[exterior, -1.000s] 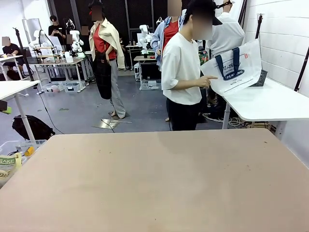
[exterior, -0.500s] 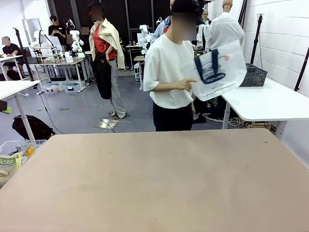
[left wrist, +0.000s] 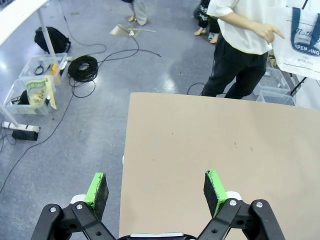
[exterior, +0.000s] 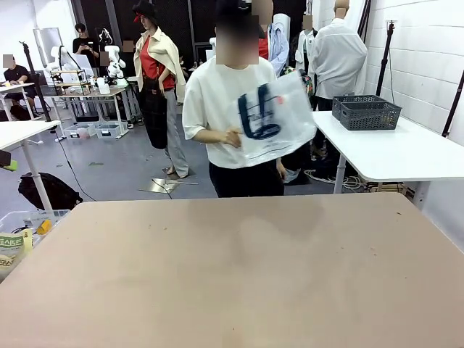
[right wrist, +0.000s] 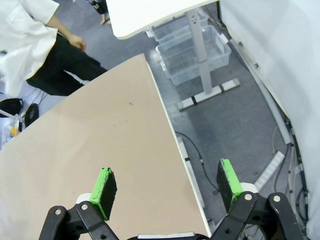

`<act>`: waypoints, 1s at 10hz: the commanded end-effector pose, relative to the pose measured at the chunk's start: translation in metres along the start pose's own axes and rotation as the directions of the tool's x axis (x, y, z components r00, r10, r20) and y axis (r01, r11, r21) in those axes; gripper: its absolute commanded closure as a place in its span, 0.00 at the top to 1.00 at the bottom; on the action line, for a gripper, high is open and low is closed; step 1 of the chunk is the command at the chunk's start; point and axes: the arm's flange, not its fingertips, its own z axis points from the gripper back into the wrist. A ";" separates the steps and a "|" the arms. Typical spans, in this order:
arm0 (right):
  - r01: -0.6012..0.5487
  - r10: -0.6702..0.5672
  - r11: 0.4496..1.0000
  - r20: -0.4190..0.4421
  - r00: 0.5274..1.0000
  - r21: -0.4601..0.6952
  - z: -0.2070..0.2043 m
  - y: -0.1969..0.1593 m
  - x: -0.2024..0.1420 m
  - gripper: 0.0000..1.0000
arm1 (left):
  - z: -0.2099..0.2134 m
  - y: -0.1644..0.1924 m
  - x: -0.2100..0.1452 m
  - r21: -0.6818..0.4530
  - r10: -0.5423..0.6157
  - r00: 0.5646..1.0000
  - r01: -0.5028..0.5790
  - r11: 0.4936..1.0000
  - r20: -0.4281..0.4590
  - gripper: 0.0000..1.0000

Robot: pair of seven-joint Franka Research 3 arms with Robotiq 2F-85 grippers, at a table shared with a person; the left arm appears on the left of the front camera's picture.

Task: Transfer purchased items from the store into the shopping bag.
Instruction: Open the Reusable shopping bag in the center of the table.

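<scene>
while person [exterior: 217, 109] held shopping bag [exterior: 279, 119] beyond far edge of table [exterior: 232, 275], left gripper [left wrist: 156, 192] and right gripper [right wrist: 167, 186] hung above table, jaws wide, empty. bag likely light, floppy, slippery; best taken by strap handles [exterior: 243, 109].

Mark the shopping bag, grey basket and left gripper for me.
shopping bag [exterior: 286, 119], front view, whitish front panel
grey basket [exterior: 366, 116], front view, lattice side wall
left gripper [left wrist: 156, 188], left wrist view, midway between fingertips
</scene>
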 end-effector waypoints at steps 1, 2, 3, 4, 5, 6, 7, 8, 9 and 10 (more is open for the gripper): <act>0.002 -0.002 1.000 -0.003 1.000 0.003 0.000 0.000 -0.001 1.00 | -0.001 0.000 -0.001 0.002 0.013 1.000 -0.013 1.000 -0.011 1.00; 0.002 -0.002 1.000 -0.003 1.000 0.003 0.000 0.000 -0.001 1.00 | -0.001 0.000 -0.001 0.002 0.013 1.000 -0.013 1.000 -0.011 1.00; 0.002 -0.002 1.000 -0.003 1.000 0.003 0.000 0.000 -0.001 1.00 | -0.001 0.000 -0.001 0.002 0.013 1.000 -0.013 1.000 -0.011 1.00; 0.002 -0.002 1.000 -0.003 1.000 0.003 0.000 0.000 -0.001 1.00 | -0.001 0.000 -0.001 0.002 0.013 1.000 -0.013 1.000 -0.011 1.00; 0.002 -0.002 1.000 -0.003 1.000 0.003 0.000 0.000 -0.001 1.00 | -0.001 0.000 -0.001 0.002 0.013 1.000 -0.013 1.000 -0.011 1.00; 0.002 -0.002 1.000 -0.003 1.000 0.003 0.000 0.000 -0.001 1.00 | -0.001 0.000 -0.001 0.002 0.013 1.000 -0.013 1.000 -0.011 1.00; 0.002 -0.002 1.000 -0.003 1.000 0.003 0.000 0.000 -0.001 1.00 | -0.001 0.000 -0.001 0.002 0.013 1.000 -0.013 1.000 -0.011 1.00; 0.002 -0.002 1.000 -0.003 1.000 0.003 0.000 0.000 -0.001 1.00 | -0.001 0.000 -0.001 0.002 0.013 1.000 -0.013 1.000 -0.011 1.00; 0.002 -0.002 1.000 -0.003 1.000 0.003 0.000 0.000 -0.001 1.00 | -0.001 0.000 -0.001 0.002 0.013 1.000 -0.013 1.000 -0.011 1.00; 0.002 -0.002 1.000 -0.003 1.000 0.003 0.000 0.000 -0.001 1.00 | -0.001 0.000 -0.001 0.002 0.013 1.000 -0.013 1.000 -0.011 1.00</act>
